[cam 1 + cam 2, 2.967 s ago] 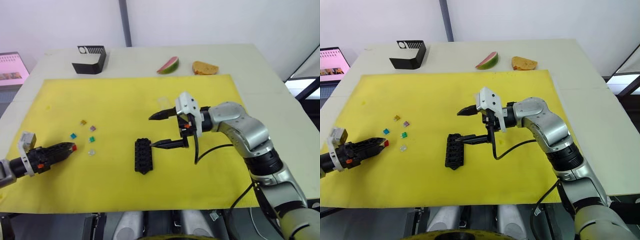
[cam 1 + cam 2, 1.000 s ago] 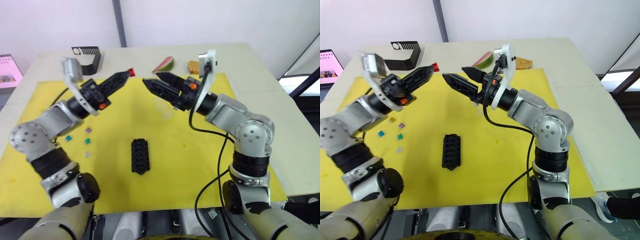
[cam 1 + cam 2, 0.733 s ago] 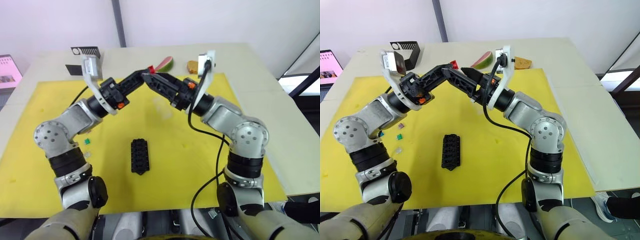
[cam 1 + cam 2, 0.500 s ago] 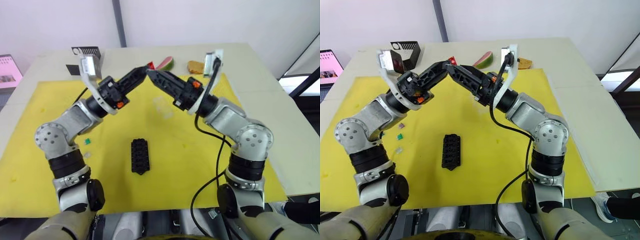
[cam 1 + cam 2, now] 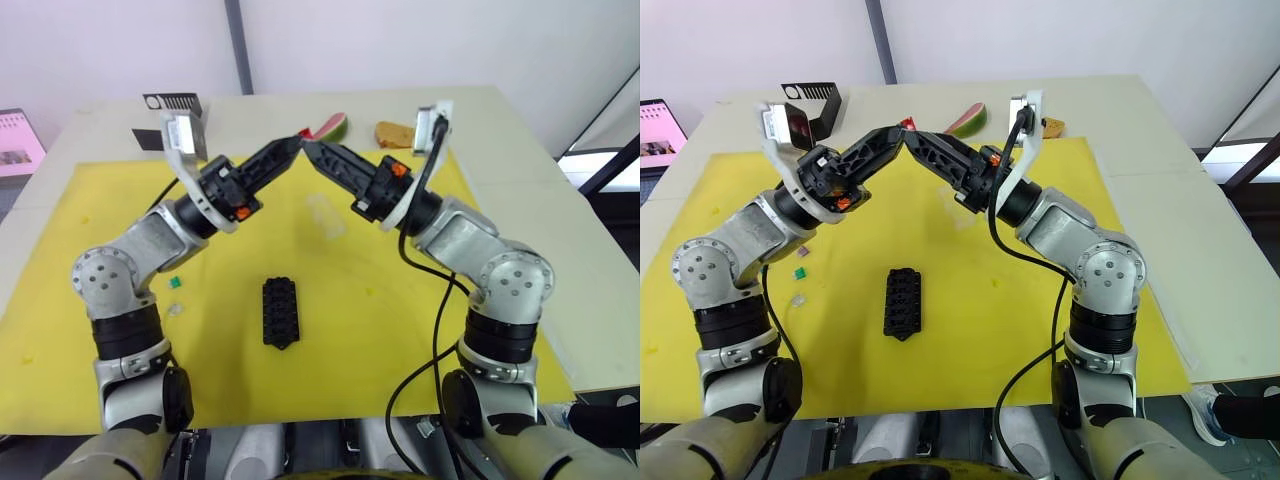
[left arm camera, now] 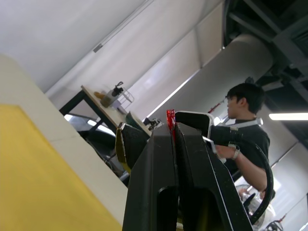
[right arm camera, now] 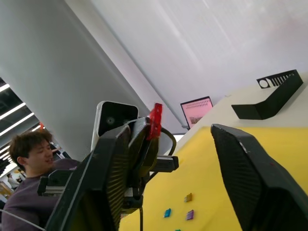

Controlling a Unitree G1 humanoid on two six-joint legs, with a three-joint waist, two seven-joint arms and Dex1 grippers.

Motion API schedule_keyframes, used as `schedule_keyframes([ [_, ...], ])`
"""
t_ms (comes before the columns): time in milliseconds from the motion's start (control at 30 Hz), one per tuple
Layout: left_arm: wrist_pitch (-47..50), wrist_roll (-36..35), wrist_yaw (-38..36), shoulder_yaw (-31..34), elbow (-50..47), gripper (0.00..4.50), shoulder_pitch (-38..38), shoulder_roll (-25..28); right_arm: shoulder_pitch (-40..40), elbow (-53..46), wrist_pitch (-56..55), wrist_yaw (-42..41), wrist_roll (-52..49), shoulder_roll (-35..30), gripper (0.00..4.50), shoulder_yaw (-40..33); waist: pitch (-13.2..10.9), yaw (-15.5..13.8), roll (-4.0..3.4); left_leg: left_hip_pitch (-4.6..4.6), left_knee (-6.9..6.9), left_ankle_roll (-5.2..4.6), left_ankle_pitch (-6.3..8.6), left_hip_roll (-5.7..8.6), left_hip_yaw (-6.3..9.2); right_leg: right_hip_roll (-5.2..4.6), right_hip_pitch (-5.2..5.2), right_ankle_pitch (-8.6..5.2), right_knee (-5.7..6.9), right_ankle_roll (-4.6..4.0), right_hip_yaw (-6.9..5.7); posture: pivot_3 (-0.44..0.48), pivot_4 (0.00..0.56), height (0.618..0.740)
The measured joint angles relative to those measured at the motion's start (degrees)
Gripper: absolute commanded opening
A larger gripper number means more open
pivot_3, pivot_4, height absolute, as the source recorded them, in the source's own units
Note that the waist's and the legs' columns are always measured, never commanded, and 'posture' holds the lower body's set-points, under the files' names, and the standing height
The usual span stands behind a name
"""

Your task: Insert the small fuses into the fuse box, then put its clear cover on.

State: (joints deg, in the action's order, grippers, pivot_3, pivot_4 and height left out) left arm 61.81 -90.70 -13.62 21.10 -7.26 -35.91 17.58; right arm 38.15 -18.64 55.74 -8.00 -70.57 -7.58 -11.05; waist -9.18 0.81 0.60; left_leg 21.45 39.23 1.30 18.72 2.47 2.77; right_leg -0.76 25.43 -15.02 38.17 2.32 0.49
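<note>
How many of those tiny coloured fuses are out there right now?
6. The red fuse is pinched in the left end effector; brown, blue, purple, green and clear grey lie loose on the yellow mat.

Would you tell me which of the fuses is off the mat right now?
The red fuse: the left tool pinches it in the air, tip to tip with the open right tool. The other fuses lie on the yellow mat.

Clear cover (image 5: 325, 214) barely discernible on yellow mat (image 5: 400, 330); several small fuses (image 5: 175, 283) hidden behind left arm (colours unreadable).
</note>
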Motion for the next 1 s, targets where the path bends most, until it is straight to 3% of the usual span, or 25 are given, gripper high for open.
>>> schedule_keyframes([
  [600,-3.95,-1.2,-0.17,-3.33,-0.37,0.0,1.45,1.37,-0.54,-0.01,-1.75,2.06,-3.46,-2.19,2.86,1.47,0.0,-0.03,0.0,0.01,0.0,-0.07,0.04,0.0,0.0,0.0,-0.01,0.0,-0.02,0.0,0.0,0.0,0.15,0.74],
  [700,-4.28,-1.2,-0.42,-3.73,-0.37,0.0,1.45,1.56,-0.54,-0.01,-1.98,2.1,-3.99,-2.41,2.08,1.72,0.0,-0.03,0.0,0.01,0.0,-0.08,0.04,0.0,0.0,0.0,-0.01,0.0,-0.02,0.0,0.0,0.0,0.15,0.74],
  [833,-4.89,-1.2,-0.74,-4.15,-0.37,0.0,1.47,1.69,-0.54,-0.01,-2.42,2.53,-4.63,-2.52,0.11,1.75,0.0,-0.04,0.0,0.01,0.0,-0.09,0.05,0.0,0.0,0.0,-0.01,0.0,-0.03,0.0,0.0,0.0,0.15,0.74],
  [900,-5.18,-1.19,-1.09,-4.36,-0.47,0.0,1.53,1.78,-0.56,0.0,-2.54,2.94,-5.57,-2.51,0.04,1.72,0.0,-0.04,0.0,0.01,0.0,-0.1,0.05,0.0,0.0,0.0,-0.01,0.0,-0.03,0.0,0.0,0.0,0.15,0.74],
  [1000,-5.21,-1.28,-1.09,-4.67,-0.68,0.9,1.88,2.33,-0.6,0.0,-2.78,3.34,-6.81,-2.53,0.0,1.69,0.0,-0.03,0.0,0.0,0.0,-0.11,0.06,0.0,0.0,0.0,-0.01,0.0,-0.03,0.0,0.0,0.0,0.15,0.74],
])
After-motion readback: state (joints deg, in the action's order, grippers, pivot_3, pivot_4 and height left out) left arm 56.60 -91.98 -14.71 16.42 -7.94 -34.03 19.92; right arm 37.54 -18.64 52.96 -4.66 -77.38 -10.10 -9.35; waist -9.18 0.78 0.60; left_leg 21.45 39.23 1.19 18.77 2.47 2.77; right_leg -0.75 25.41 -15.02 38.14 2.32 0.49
